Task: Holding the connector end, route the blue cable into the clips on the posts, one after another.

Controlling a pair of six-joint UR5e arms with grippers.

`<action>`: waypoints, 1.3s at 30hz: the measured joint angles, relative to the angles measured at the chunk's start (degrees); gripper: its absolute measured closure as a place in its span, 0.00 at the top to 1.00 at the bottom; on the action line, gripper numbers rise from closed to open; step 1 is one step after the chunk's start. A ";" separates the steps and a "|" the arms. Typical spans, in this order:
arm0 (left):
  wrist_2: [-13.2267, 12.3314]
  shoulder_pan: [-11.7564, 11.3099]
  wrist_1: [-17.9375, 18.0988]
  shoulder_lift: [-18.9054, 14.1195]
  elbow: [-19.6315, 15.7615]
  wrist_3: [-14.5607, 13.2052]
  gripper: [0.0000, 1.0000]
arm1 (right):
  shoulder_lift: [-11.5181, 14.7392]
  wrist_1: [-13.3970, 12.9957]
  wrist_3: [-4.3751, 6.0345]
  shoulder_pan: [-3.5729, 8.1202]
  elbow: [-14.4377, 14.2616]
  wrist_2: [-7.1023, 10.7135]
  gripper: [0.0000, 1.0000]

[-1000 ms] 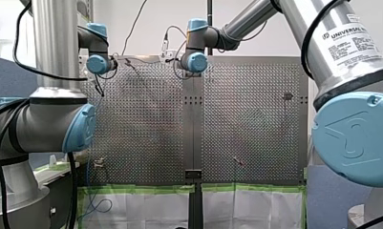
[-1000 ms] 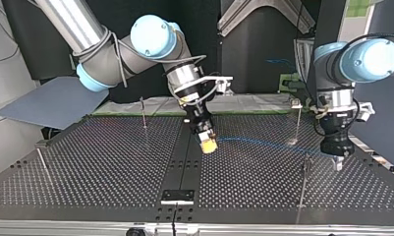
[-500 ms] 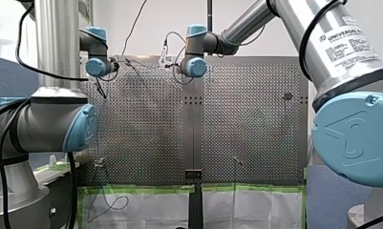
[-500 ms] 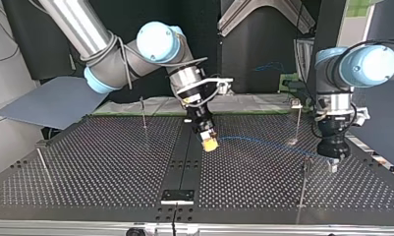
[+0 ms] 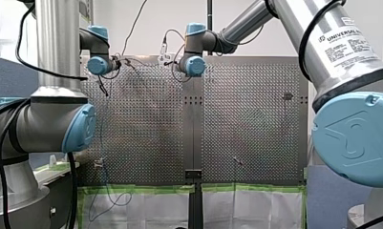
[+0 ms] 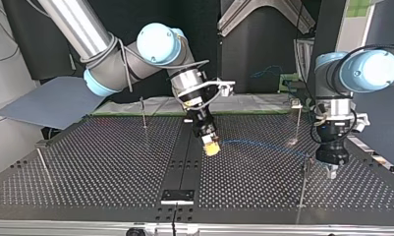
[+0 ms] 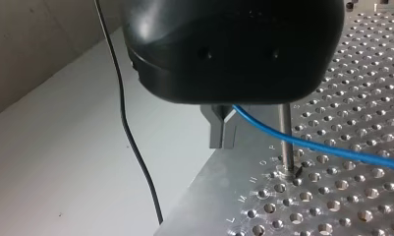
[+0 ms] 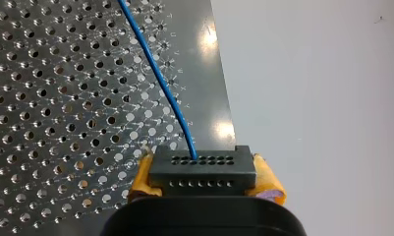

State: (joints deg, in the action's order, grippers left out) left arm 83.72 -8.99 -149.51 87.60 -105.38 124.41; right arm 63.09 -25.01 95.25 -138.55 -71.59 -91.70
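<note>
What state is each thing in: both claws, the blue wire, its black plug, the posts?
Yellow-padded right gripper: shut on the black rectangular connector.
Black metal-fingered left gripper: shut on the thin blue cable.
Thin blue cable: stretched between both grippers.
Thin metal posts: upright; clips too small to judge.

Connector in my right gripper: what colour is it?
The connector is black, with the blue cable leaving it; the right wrist view shows it best.

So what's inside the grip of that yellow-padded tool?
A black connector with rows of small holes, clamped between my right tool's yellow pads. The blue cable leaves one hole. The tool's body covers the connector's rear, so how deep it sits cannot be seen.
</note>
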 joint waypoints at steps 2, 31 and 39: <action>0.00 0.02 -0.08 0.03 0.00 -0.03 0.01 | -0.01 0.06 0.02 0.07 0.02 0.01 0.00; -1.69 -0.22 2.50 2.87 0.02 0.90 0.01 | -1.76 0.80 0.12 0.80 0.00 -0.06 0.00; -2.19 -0.77 5.43 3.19 0.02 3.51 0.01 | -2.04 0.68 0.16 1.51 0.31 0.00 0.00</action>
State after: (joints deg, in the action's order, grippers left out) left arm 81.52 -9.76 -144.08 90.78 -105.36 127.92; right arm 61.06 -24.33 95.41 -137.05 -71.28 -91.71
